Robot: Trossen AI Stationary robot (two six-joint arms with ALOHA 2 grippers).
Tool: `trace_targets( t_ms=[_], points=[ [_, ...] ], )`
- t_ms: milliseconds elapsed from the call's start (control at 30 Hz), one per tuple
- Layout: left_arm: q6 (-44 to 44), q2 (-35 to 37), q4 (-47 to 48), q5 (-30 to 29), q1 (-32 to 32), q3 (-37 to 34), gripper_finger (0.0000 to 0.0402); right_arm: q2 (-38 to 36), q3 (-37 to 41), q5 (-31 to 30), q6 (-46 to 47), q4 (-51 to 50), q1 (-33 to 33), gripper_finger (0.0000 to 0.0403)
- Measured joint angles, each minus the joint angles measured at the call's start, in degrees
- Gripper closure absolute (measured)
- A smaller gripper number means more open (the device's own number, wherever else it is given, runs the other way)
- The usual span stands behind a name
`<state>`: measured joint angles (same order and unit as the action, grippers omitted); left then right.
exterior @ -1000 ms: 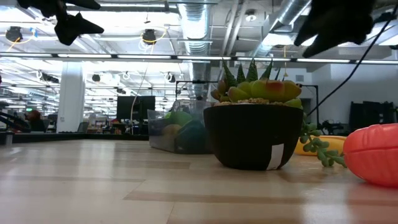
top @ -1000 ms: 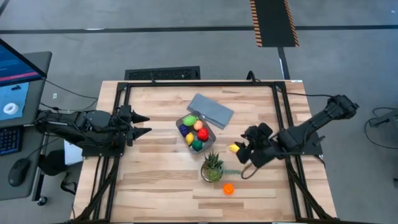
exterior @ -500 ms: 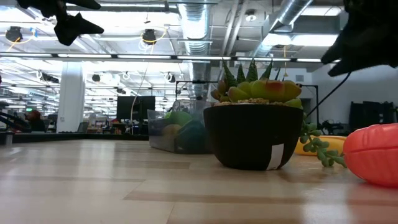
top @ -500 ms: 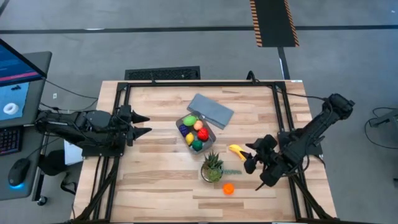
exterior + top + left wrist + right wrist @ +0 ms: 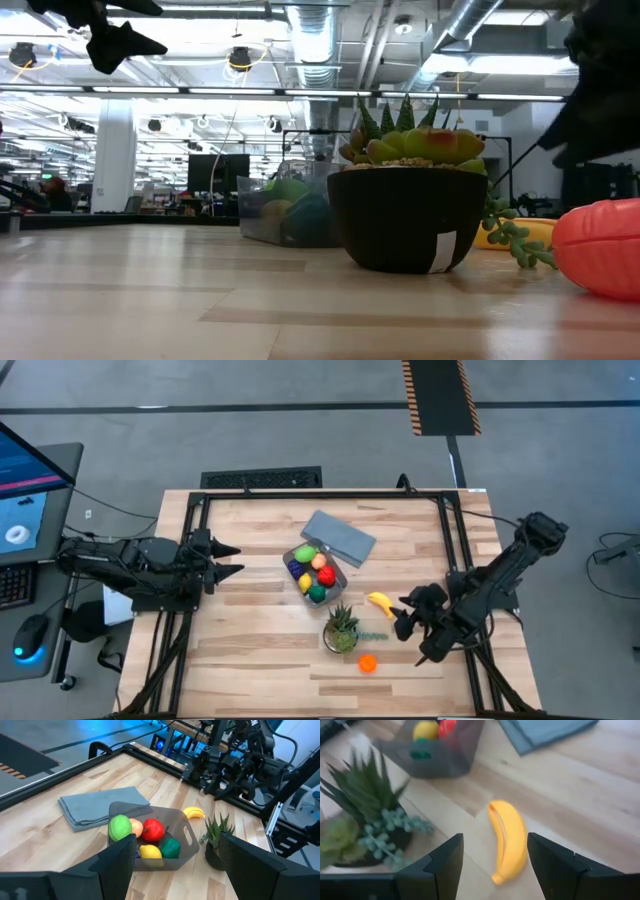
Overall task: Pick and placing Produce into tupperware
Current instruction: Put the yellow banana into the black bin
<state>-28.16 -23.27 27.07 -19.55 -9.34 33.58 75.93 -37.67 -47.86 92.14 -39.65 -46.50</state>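
The clear tub (image 5: 316,572) stands mid-table with several toy fruits inside: green, orange, red, yellow, blue; it also shows in the left wrist view (image 5: 186,836). A yellow banana (image 5: 380,601) lies on the table to the tub's right, and in the right wrist view (image 5: 508,840) it lies just ahead of my right fingers. An orange toy (image 5: 367,663) lies near the front edge. My right gripper (image 5: 400,616) is open just right of the banana and touches nothing. My left gripper (image 5: 240,560) is open and empty, in the air to the tub's left.
A potted spiky plant (image 5: 341,628) with a trailing green sprig stands between the tub, the banana and the orange toy. The folded grey-blue cloth (image 5: 340,538) lies behind the tub. A black frame (image 5: 450,550) borders the table.
My right gripper has drawn back from the banana toward the table's near edge and a little to the right, staying open. The banana, partly covered by the fingers before, now lies fully in view on the table.
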Motion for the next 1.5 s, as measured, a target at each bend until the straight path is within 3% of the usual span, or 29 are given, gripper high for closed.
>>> trace_targets(
  t_ms=[333,867,1100,1500],
  points=[
    [0.0,0.0,0.0,-1.4,0.0,0.0,0.0132,0.3,2.4,5.1,-1.7,4.2,3.1,0.0158],
    [-0.5,0.0,0.3,-1.4,0.0,0.0,0.0132,0.1,2.9,19.5,-30.2,11.9,15.0,0.0158],
    [-0.4,0.0,0.5,-1.4,0.0,0.0,0.0132,0.1,3.0,19.7,-32.6,11.6,18.3,0.0158],
    [-0.4,0.0,2.3,-1.4,0.0,0.0,0.0132,0.1,3.0,29.1,-37.4,13.5,25.7,0.0158]
  ],
)
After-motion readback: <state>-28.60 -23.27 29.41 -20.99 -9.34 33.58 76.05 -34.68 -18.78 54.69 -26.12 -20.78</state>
